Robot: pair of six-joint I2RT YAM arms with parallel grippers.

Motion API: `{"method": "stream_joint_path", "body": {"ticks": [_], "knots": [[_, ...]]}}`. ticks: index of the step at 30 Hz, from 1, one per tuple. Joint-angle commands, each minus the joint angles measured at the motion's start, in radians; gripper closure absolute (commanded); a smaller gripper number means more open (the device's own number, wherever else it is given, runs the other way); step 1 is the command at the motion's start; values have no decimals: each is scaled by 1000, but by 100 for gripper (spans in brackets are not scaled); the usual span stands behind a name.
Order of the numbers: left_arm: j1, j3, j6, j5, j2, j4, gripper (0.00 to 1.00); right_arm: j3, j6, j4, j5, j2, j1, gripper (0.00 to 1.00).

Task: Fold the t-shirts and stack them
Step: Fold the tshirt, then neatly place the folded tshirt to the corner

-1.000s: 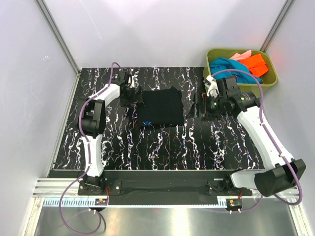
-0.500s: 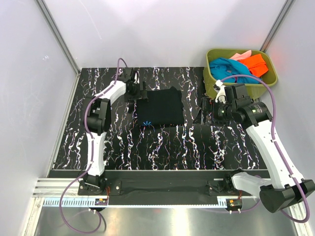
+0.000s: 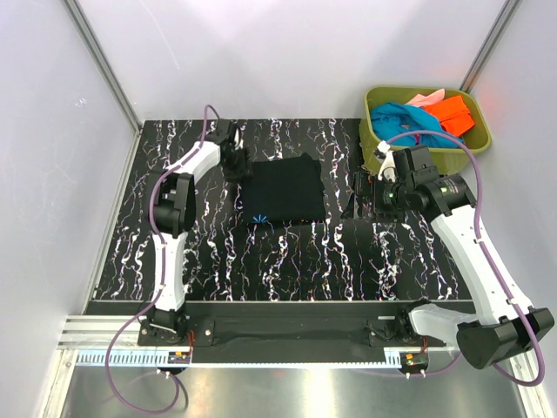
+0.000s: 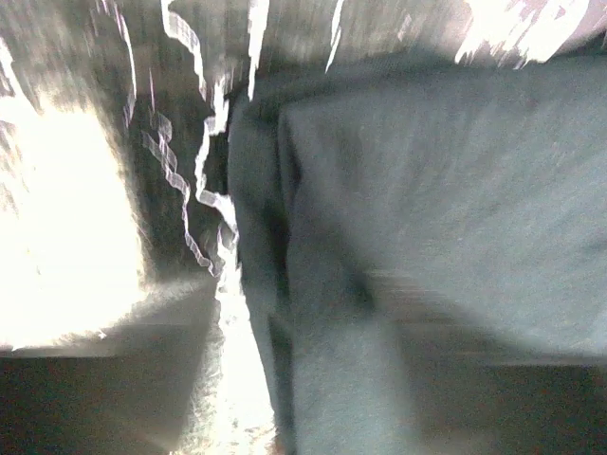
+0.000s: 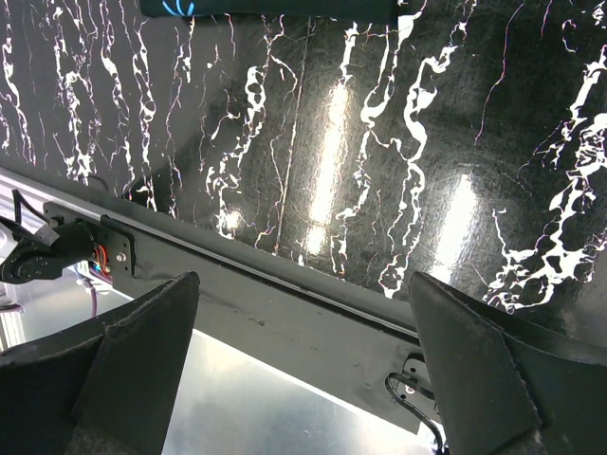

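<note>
Top external view: the folded black t-shirt (image 3: 283, 190) lies on the worktop (image 3: 305, 261). The left fingers (image 3: 238, 168) sit at its far-left corner, and I cannot tell their grip. The right fingers (image 5: 123, 370), spread wide and empty, hover just right of it. The fold looks nearly finished. The next move would be closing the left fingers on the black t-shirt and dragging it to the left.
</note>
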Motion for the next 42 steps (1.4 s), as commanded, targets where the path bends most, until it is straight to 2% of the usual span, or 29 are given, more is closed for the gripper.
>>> {"method": "stream_joint_path", "body": {"ticks": [1,2,4,8,12,15,20,25,30,36,42], "knots": [[-21,-105,30,-88,9,-54,69,27,-16,-9,11,-18,-2,0],[-24,-108,30,-135,6,-60,81,23,-16,-7,11,-23,-2,0],[-31,-118,5,-178,5,-68,88,17,-16,-6,4,-24,-2,0],[-31,-121,-15,-208,3,-53,92,10,-19,-9,6,-37,-2,0],[-22,-60,3,-267,20,-88,100,-7,-23,-16,6,-46,-2,0],[-11,-28,5,-246,25,-96,100,-23,-25,-21,1,-55,0,0],[-8,76,11,-324,11,-171,100,-35,-35,-41,10,-67,-2,0],[45,141,59,-378,9,-221,100,-55,-43,-41,7,-67,-2,0],[113,213,204,-502,8,-228,100,-91,-48,-36,-3,-67,-2,0],[186,270,352,-600,31,-150,100,-115,-58,-53,-11,-43,-3,1],[249,440,465,-634,135,-85,100,-70,-83,-85,0,46,-3,1]]}}
